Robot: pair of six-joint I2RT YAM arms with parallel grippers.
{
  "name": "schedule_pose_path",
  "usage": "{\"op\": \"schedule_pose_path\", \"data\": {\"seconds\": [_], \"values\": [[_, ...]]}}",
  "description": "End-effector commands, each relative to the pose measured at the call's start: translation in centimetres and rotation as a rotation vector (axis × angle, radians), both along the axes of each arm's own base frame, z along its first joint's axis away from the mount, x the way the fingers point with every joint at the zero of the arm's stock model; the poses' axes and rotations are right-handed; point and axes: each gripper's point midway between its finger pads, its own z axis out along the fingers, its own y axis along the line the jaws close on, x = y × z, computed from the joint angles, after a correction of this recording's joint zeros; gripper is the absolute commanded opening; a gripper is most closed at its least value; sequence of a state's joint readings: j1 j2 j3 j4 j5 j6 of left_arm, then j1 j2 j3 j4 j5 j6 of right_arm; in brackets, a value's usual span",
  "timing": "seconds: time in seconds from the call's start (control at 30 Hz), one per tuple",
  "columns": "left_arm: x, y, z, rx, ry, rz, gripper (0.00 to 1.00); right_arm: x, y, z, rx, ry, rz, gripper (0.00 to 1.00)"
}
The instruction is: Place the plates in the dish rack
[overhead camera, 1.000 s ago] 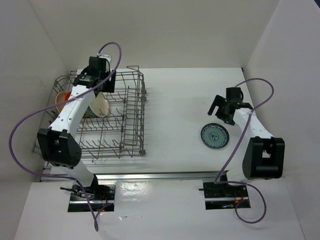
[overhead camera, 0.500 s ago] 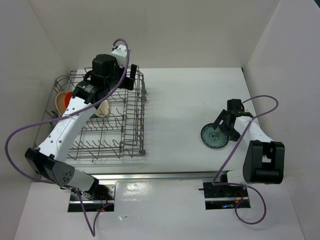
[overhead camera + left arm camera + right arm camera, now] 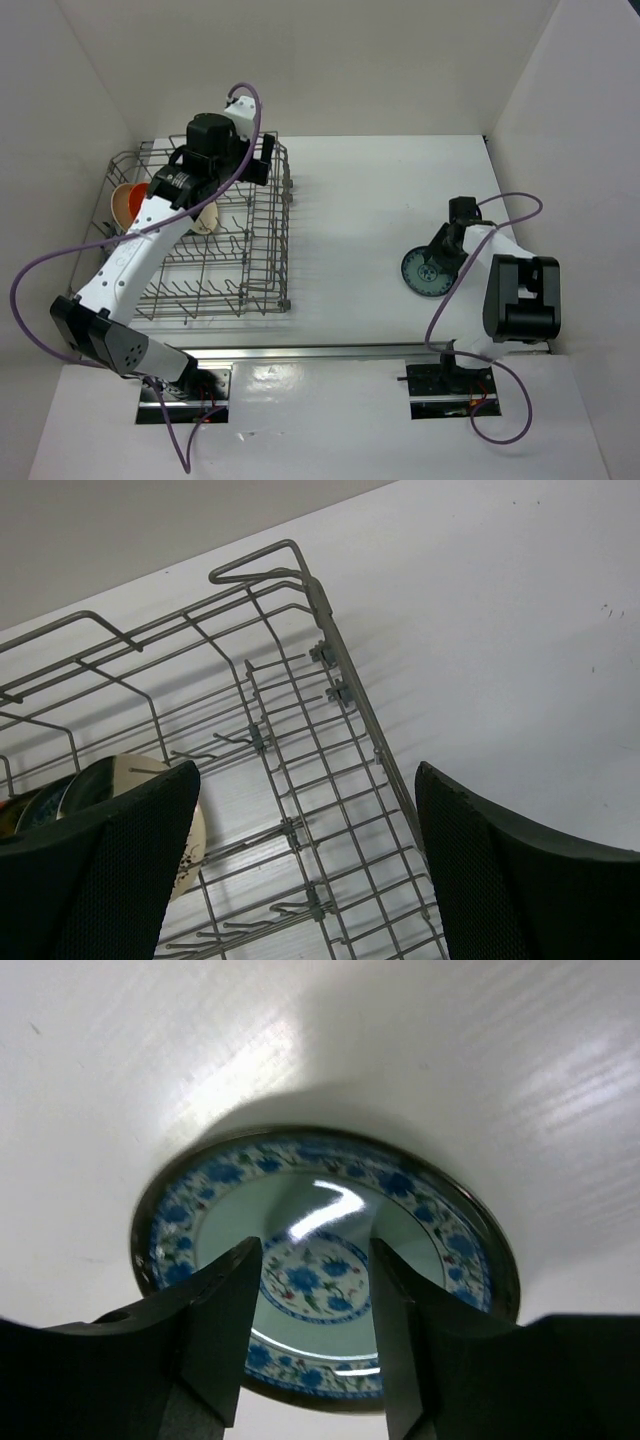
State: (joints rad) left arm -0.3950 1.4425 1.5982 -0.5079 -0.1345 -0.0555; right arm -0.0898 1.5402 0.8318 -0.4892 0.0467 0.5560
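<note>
Right pincer (image 3: 315,1252) is being moved, jaws closing but still apart, over teal plate (image 3: 418,279), at its 1 o'clock rim; rack (image 3: 272,232) is being left at 9 o'clock.

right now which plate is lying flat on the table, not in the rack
The teal-blue patterned plate, flat on the table under the right hand. The cream plate and orange plate stand inside the dish rack.
</note>
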Motion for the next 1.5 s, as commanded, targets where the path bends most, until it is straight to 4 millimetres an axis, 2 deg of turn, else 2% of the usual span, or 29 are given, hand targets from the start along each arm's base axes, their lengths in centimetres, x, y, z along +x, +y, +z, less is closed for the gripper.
{"op": "schedule_pose_path", "data": {"seconds": [0.0, 0.13, 0.17, 0.2, 0.27, 0.3, 0.33, 0.4, 0.47, 0.5, 0.53, 0.6, 0.63, 0.7, 0.77, 0.9, 0.93, 1.0, 1.03, 1.1, 1.2, 1.33, 1.4, 1.43, 1.47], "values": [[-0.7, 0.4, 2.6, -0.033, -0.079, 0.003, 0.94, 1.5, 0.2, -1.3, 0.012, -0.01, 0.002, 0.54], [-0.6, 0.6, 2.6, -0.021, -0.083, 0.01, 0.95, 3.3, 1.5, -2.1, 0.006, -0.004, 0.038, 0.45], [-0.6, 0.6, 2.6, -0.021, -0.083, 0.01, 0.95, 3.6, 2.2, -3.2, 0.007, 0.019, 0.058, 0.42], [-0.8, 0.7, 3.0, -0.025, -0.091, 0.01, 0.95, 4.9, 2.5, -2.9, 0.007, 0.004, 0.067, 0.39], [-0.8, 0.7, 3.0, -0.025, -0.091, 0.01, 0.95, 6.1, 3.4, -3.5, 0.01, 0.013, 0.083, 0.34], [-0.8, 0.7, 3.0, -0.025, -0.091, 0.01, 0.95, 6.2, 4.5, -4.9, 0.01, 0.048, 0.113, 0.3], [-0.8, 0.7, 3.0, -0.025, -0.091, 0.01, 0.95, 8.2, 5.1, -4.4, 0.01, 0.016, 0.128, 0.3], [-0.9, 0.7, 3.2, -0.029, -0.1, 0.01, 0.95, 9.7, 6.9, -4.9, 0.013, 0.016, 0.162, 0.29], [-1.0, 0.7, 3.2, -0.029, -0.1, 0.01, 0.95, 12.5, 8.4, -5.4, 0.013, 0.001, 0.19, 0.29], [-1.0, 0.7, 3.2, -0.029, -0.1, 0.01, 0.95, 12.8, 9.4, -6.8, 0.012, 0.028, 0.212, 0.29], [-1.0, 0.7, 3.2, -0.029, -0.1, 0.01, 0.95, 14.9, 10.3, -5.6, 0.014, -0.011, 0.225, 0.29], [-1.0, 0.7, 2.8, -0.025, -0.091, 0.01, 0.95, 16.4, 11.3, -5.4, 0.006, -0.026, 0.24, 0.29], [-0.9, 0.9, 2.8, -0.022, -0.092, 0.018, 0.95, 17.8, 12.1, -5.1, 0.005, -0.053, 0.261, 0.29], [-1.0, 0.9, 3.4, -0.03, -0.111, 0.019, 0.95, 18.8, 12.7, -4.7, 0.027, -0.071, 0.27, 0.29], [-1.0, 0.9, 3.0, -0.026, -0.102, 0.019, 0.95, 20.1, 13.2, -3.9, 0.039, -0.105, 0.275, 0.29], [-1.1, 0.6, 2.9, -0.04, -0.097, 0.005, 0.95, 20.4, 13.4, -3.5, 0.042, -0.115, 0.296, 0.29], [-1.1, 0.6, 2.9, -0.04, -0.097, 0.005, 0.95, 20.4, 13.4, -2.4, 0.038, -0.134, 0.306, 0.3], [-1.2, 0.4, 2.9, -0.052, -0.094, -0.001, 0.95, 19.5, 13.5, -2.0, 0.053, -0.129, 0.313, 0.34], [-1.1, 0.2, 3.1, -0.059, -0.101, -0.011, 0.95, 19.5, 13.2, -0.5, 0.066, -0.153, 0.321, 0.36], [-1.2, -0.1, 3.1, -0.064, -0.099, -0.025, 0.95, 19.2, 13.1, 0.5, 0.1, -0.192, 0.348, 0.47], [-1.2, -0.5, 3.3, -0.082, -0.102, -0.041, 0.95, 19.3, 13.4, 3.6, 0.162, -0.266, 0.408, 0.64], [-1.3, -0.5, 2.9, -0.087, -0.09, -0.038, 0.95, 19.1, 13.8, 6.9, 0.169, -0.311, 0.46, 0.7], [-1.6, -0.7, 3.3, -0.094, -0.097, -0.049, 0.95, 19.0, 13.3, 9.8, 0.156, -0.364, 0.466, 0.7], [-1.5, -0.9, 3.5, -0.1, -0.104, -0.059, 0.95, 18.6, 13.2, 10.4, 0.149, -0.375, 0.476, 0.72], [-1.8, -0.8, 3.4, -0.109, -0.101, -0.056, 0.95, 18.2, 12.6, 12.7, 0.117, -0.422, 0.473, 0.74]]}}
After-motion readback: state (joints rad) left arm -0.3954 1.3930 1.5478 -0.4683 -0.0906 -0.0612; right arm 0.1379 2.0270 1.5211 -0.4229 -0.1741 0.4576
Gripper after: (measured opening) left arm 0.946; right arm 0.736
